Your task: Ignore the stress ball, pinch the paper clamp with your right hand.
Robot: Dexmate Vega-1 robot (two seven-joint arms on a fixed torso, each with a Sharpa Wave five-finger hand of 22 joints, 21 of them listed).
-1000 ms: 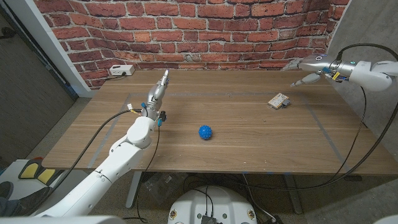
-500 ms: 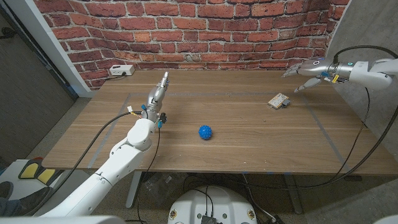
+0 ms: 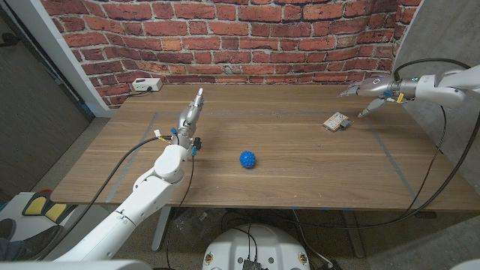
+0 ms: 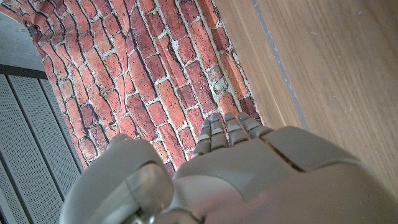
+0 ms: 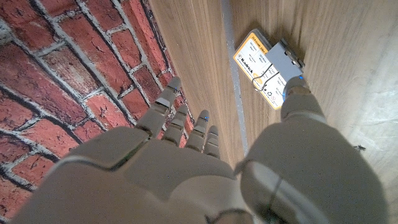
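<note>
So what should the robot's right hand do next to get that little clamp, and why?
Probably bring the right hand down and toward the small paper clamp with the orange-and-white label. The hand hovers open above the wooden table, beside the clamp, not touching it. The spiky blue stress ball lies well apart, nearer the table's middle, so it can be ignored.

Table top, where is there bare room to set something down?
Bare wood lies between the left hand and the stress ball, and between ball and paper clamp. The near edge is bare too. The far right is busy: right hand beside the clamp.
</note>
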